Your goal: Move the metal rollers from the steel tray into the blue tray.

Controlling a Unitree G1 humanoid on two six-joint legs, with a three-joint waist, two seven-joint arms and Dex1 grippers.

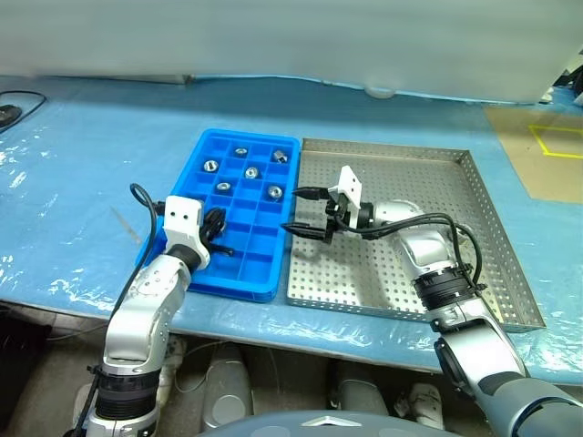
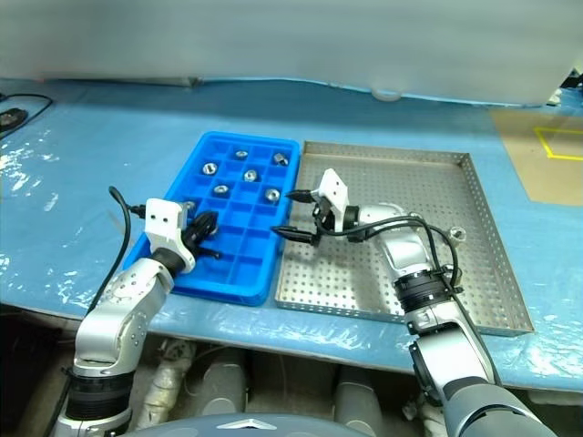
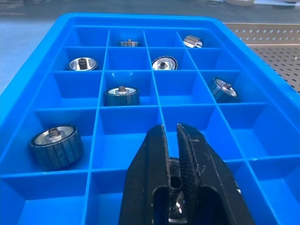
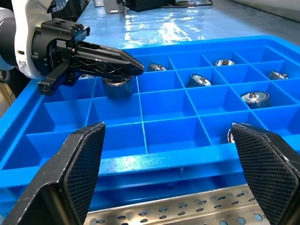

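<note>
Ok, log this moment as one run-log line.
left end effector: shut on metal roller, over blue tray | right end effector: open, empty, at steel tray left edge

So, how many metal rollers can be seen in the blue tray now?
8. Six metal rollers lie spread over the three far rows of the blue tray, one in its left column nearer, one under the tips of the left gripper. Arms may hide more.

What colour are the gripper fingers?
Black, clearest on the left gripper in the left wrist view.
</note>
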